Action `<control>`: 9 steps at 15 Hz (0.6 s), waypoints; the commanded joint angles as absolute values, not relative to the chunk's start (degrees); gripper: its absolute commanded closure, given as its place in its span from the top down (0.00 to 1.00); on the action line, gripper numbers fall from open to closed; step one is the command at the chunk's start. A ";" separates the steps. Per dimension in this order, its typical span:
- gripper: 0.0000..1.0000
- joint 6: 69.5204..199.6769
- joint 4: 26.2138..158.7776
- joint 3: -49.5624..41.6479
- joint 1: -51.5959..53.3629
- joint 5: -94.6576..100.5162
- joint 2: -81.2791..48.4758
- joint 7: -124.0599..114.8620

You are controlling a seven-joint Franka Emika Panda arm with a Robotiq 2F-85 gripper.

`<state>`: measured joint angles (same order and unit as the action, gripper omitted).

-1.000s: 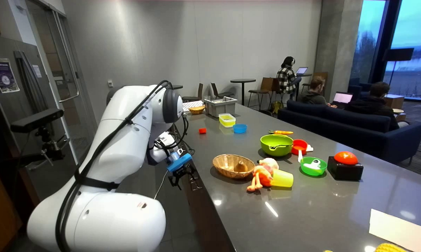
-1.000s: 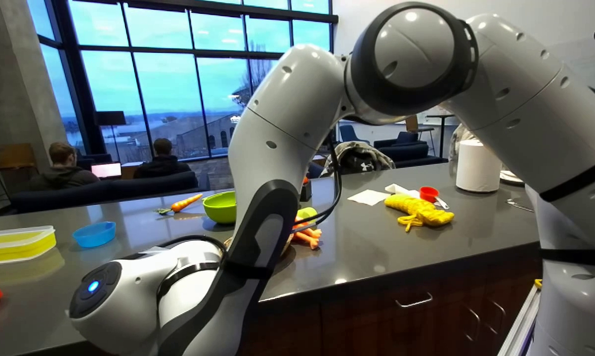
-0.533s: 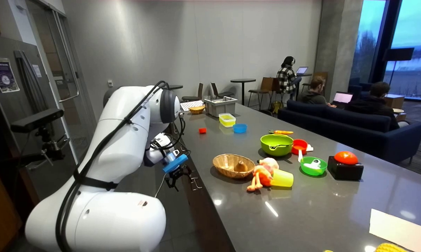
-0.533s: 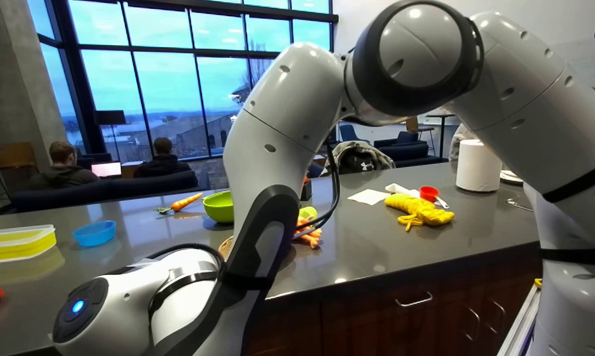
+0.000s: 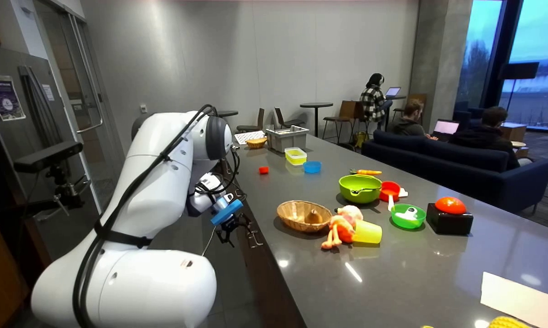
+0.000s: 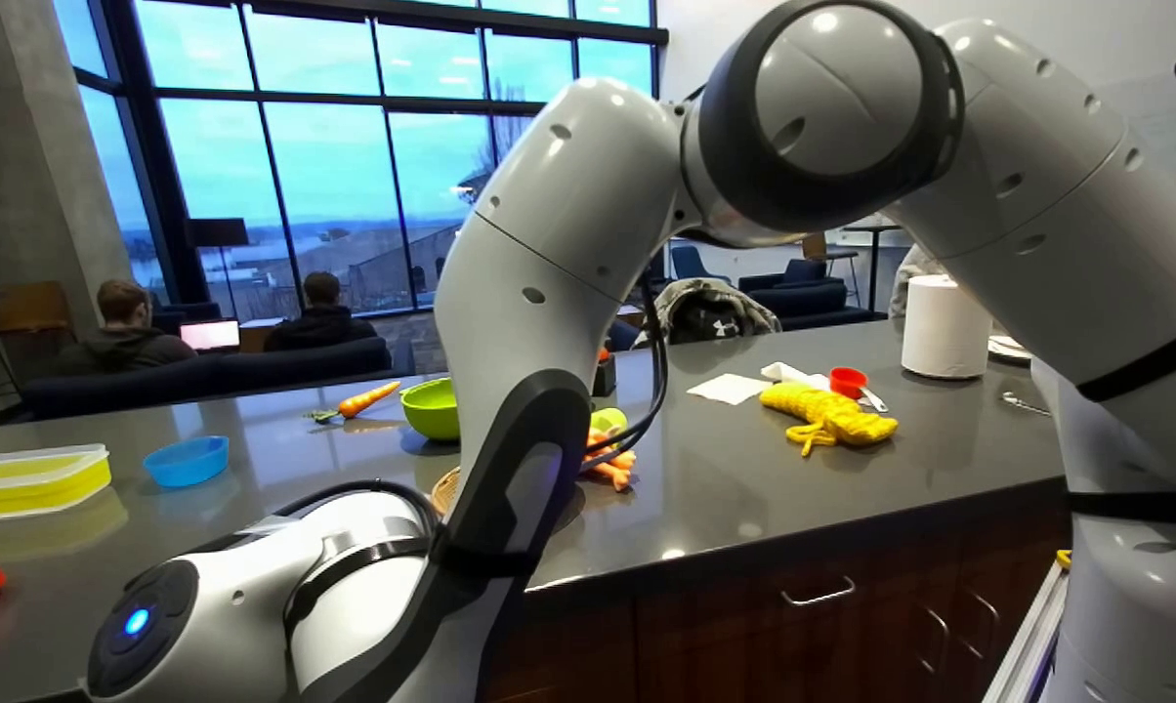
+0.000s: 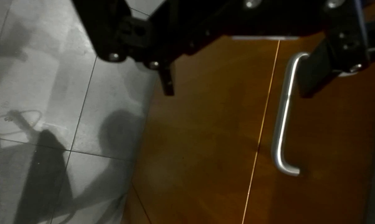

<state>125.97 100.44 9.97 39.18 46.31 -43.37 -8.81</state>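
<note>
We see the gripper with its jaws spread wide. Just ahead of it in the wrist view is a bent metal handle, mounted on a brown wooden cabinet front. One fingertip covers the handle's upper end, so we cannot be sure whether the two touch. On the other finger's side, grey tiled floor lies well below the gripper. In an exterior view we find the countertop beside the gripper, its edge running close by. Across that edge from the gripper we spot a wicker basket, with an orange plush toy and a tipped yellow cup just beyond it. Farther from the gripper stand a lime-green bowl and, farthest of these, a black box topped by a red dome.
</note>
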 commanded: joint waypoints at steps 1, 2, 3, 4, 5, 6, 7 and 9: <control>1.00 124.26 100.54 8.26 40.17 48.88 -42.78 -11.78; 1.00 124.36 100.26 7.93 39.95 49.50 -43.24 -12.19; 1.00 124.31 100.11 7.67 39.79 49.94 -43.45 -12.55; 1.00 124.45 99.99 7.62 39.60 50.08 -43.70 -12.85; 1.00 124.51 99.33 7.46 39.45 50.24 -44.46 -13.19; 1.00 124.62 99.59 7.71 39.31 49.98 -44.22 -13.27; 1.00 124.90 99.54 7.85 39.07 49.71 -44.41 -13.26; 1.00 124.93 99.35 7.79 38.98 49.66 -44.92 -13.50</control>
